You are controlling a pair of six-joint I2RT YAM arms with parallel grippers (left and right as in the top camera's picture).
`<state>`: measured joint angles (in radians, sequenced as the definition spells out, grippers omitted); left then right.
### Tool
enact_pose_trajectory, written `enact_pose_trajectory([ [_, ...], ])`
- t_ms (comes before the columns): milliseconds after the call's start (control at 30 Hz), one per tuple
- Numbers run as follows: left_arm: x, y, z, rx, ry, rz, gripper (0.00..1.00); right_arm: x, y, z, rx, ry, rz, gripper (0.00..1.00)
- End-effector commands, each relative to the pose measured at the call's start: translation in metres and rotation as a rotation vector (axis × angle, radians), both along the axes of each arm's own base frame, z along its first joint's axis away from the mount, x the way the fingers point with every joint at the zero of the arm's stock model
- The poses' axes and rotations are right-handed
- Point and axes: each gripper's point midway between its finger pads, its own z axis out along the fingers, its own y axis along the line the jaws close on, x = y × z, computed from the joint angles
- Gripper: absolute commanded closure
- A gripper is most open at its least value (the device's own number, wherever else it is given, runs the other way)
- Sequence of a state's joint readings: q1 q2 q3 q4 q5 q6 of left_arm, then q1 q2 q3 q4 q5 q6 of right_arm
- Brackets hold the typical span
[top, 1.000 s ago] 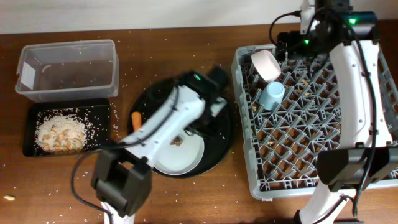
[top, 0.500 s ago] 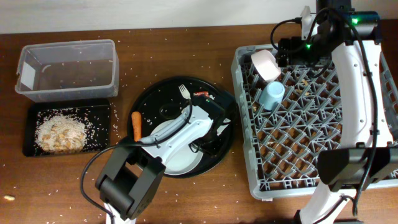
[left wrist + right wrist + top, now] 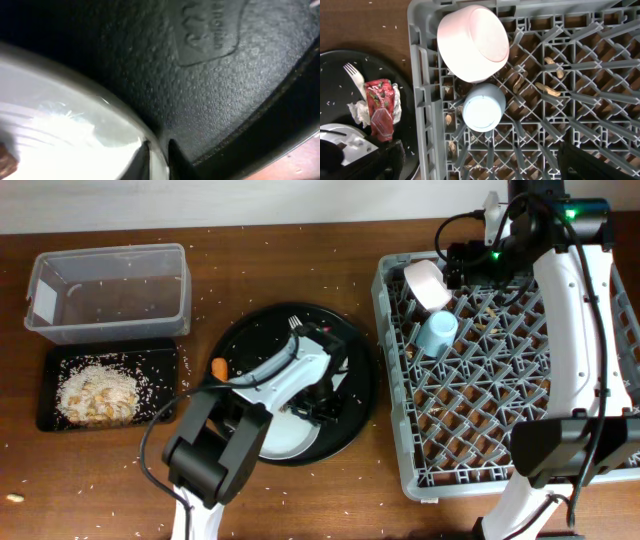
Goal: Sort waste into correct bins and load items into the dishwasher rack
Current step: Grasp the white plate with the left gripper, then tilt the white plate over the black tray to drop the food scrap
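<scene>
The round light-grey plate (image 3: 280, 435) lies in the large round black tray (image 3: 355, 370). My left gripper (image 3: 325, 402) is low at the plate's right edge. In the left wrist view its fingers (image 3: 159, 156) are shut on the plate's rim (image 3: 60, 115), with a brown lump (image 3: 4, 160) at the frame's left edge. The carrot (image 3: 218, 368) lies on the round tray's left side. The red-and-white wrapper (image 3: 381, 107) and napkin (image 3: 357, 111) show only in the right wrist view. The white bowl (image 3: 428, 283) and blue cup (image 3: 437, 332) sit in the grey rack (image 3: 500, 440). My right gripper (image 3: 462, 258) is open and empty above the rack's back left.
The clear tub (image 3: 110, 290) stands at the back left. The shallow black tray (image 3: 160, 405) in front of it holds rice and food. A white fork (image 3: 294, 323) lies at the round tray's back. Rice grains are scattered over the table. Peanuts (image 3: 547, 90) lie under the rack grid.
My left gripper has moved from the round tray's back down to the plate's right rim and closed on it, uncovering the fork. The right arm has barely moved.
</scene>
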<state>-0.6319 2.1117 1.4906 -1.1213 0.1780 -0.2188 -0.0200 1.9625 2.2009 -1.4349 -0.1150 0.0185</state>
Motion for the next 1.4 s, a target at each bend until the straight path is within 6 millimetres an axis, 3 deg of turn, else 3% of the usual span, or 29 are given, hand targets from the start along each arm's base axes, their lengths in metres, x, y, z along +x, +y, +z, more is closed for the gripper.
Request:
enact_pose_trajectory([
  [0, 0.002, 0.010, -0.016, 0.007, 0.044, 0.029, 0.99, 0.001, 0.002, 0.007, 0.006, -0.024, 0.006, 0.04],
  [167, 0.009, 0.004, 0.014, 0.002, 0.049, -0.020, 0.99, 0.001, 0.002, 0.007, 0.006, -0.024, 0.006, 0.04],
  [267, 0.021, 0.000, 0.052, 0.001, 0.031, -0.040, 0.99, 0.000, 0.002, 0.007, 0.006, -0.024, 0.007, 0.04],
  [367, 0.046, 0.004, 0.098, 0.030, -0.071, -0.045, 0.99, 0.000, 0.001, 0.007, 0.006, -0.024, 0.006, 0.04],
  [500, 0.077, 0.014, 0.141, -0.008, -0.174, 0.011, 0.99, 0.000, 0.001, 0.007, 0.006, -0.024, 0.006, 0.04],
  [600, 0.099, 0.048, 0.163, -0.018, -0.208, 0.113, 0.99, 0.000, 0.001, 0.007, 0.006, -0.024, 0.006, 0.03],
  [733, 0.126, 0.126, 0.182, 0.023, -0.253, 0.299, 0.99, 0.001, 0.001, 0.007, 0.002, -0.026, 0.016, 0.03],
  [833, 0.133, 0.187, 0.202, 0.022, -0.302, 0.449, 1.00, 0.001, 0.001, 0.007, 0.000, -0.026, 0.015, 0.03],
  [900, 0.133, 0.211, 0.211, -0.021, -0.316, 0.463, 1.00, 0.001, 0.001, 0.007, 0.000, -0.025, 0.015, 0.03],
  [933, 0.133, 0.235, 0.214, -0.038, -0.324, 0.497, 0.99, 0.000, 0.002, 0.007, 0.003, -0.023, 0.015, 0.03],
  [1033, 0.135, 0.261, 0.223, -0.275, -0.333, 0.521, 1.00, -0.004, 0.002, 0.005, 0.004, -0.006, 0.015, 0.03],
  [1133, 0.139, 0.279, 0.251, -0.629, -0.440, 0.499, 1.00, -0.006, 0.002, 0.004, 0.004, 0.002, 0.015, 0.03],
  [1200, 0.138, 0.291, 0.261, -0.774, -0.489, 0.521, 1.00, -0.008, 0.002, 0.003, 0.004, 0.012, 0.015, 0.03],
  [1300, 0.134, 0.309, 0.262, -0.877, -0.508, 0.594, 1.00, -0.009, 0.002, 0.003, 0.004, 0.016, 0.016, 0.03],
  [1367, 0.127, 0.325, 0.252, -0.904, -0.488, 0.673, 1.00, -0.009, 0.002, 0.003, 0.004, 0.015, 0.016, 0.03],
])
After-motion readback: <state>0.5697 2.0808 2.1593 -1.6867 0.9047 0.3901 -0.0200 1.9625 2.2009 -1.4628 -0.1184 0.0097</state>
